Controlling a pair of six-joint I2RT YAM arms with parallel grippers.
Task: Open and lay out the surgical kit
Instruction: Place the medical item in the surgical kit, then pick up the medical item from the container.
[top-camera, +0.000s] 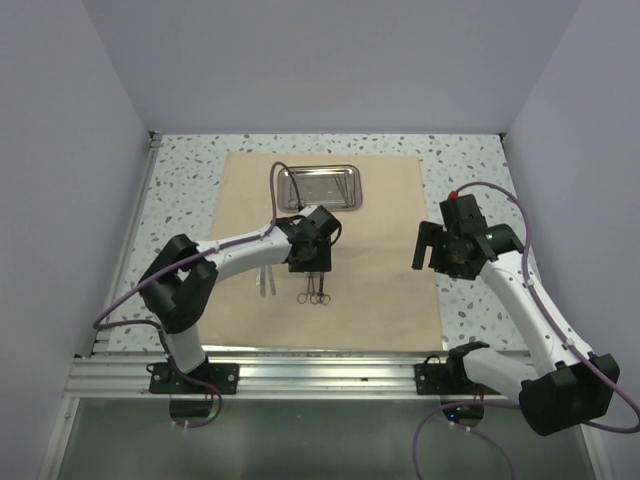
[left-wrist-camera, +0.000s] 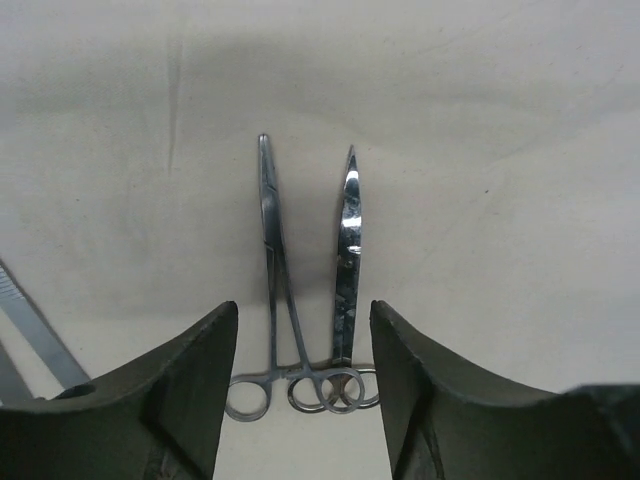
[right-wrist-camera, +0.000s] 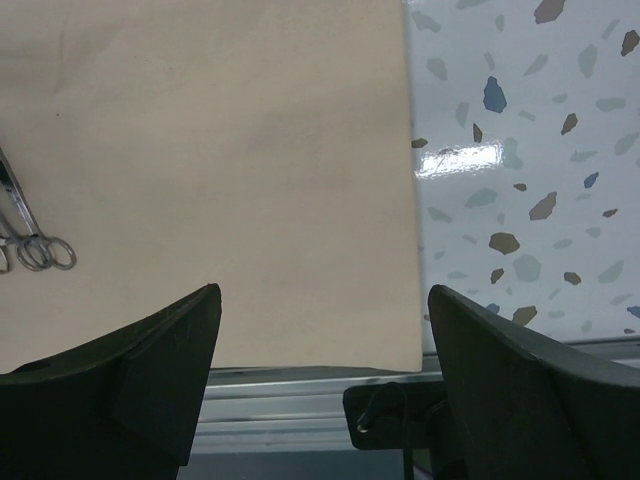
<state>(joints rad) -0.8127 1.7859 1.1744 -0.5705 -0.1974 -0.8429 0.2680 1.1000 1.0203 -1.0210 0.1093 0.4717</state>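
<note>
The beige cloth wrap (top-camera: 380, 230) lies spread flat on the table. The steel tray (top-camera: 318, 187) sits at its far middle. Ring-handled forceps (left-wrist-camera: 278, 300) and scissors (left-wrist-camera: 346, 270) lie side by side on the cloth, rings overlapping; they also show in the top view (top-camera: 315, 293). Tweezers (top-camera: 264, 282) lie to their left. My left gripper (left-wrist-camera: 303, 385) is open and empty, just above the ring handles. My right gripper (right-wrist-camera: 320, 375) is open and empty, over the cloth's right near corner (right-wrist-camera: 300, 200).
The speckled table top (top-camera: 470, 170) borders the cloth on the right and left. A metal rail (top-camera: 330, 365) runs along the near edge. Grey walls close in the back and both sides.
</note>
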